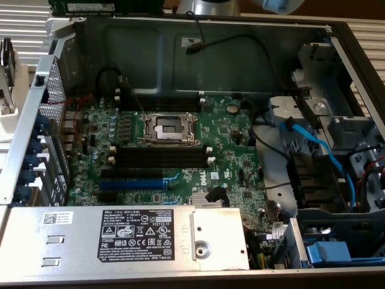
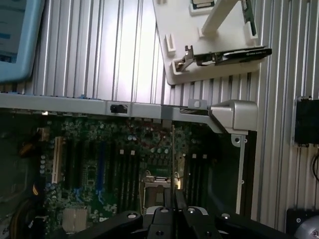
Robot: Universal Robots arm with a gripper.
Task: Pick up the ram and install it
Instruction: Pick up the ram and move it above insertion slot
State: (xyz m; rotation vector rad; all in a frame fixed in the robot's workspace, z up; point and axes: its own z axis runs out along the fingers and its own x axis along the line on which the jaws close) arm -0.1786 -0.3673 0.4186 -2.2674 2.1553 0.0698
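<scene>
Claw (image 2: pixel 173 200) pinched ram (image 2: pixel 172 159) edge-on (thin hold); black slots (image 1: pixel 161 158) lay at 5 o'clock from it, exterior view; tilt could jam seating.

Strong glare on ribbed table (image 2: pixel 124 45), mobo (image 2: pixel 99 164) dim w/ shadows.

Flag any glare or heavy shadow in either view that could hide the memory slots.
Exterior view: even light, the long black memory slots clearly lit on the green motherboard. Wrist view: strong glare on the ribbed silver tabletop, the motherboard dim by contrast, so the thin dark-green ram stick, edge-on, barely stands out.
</scene>
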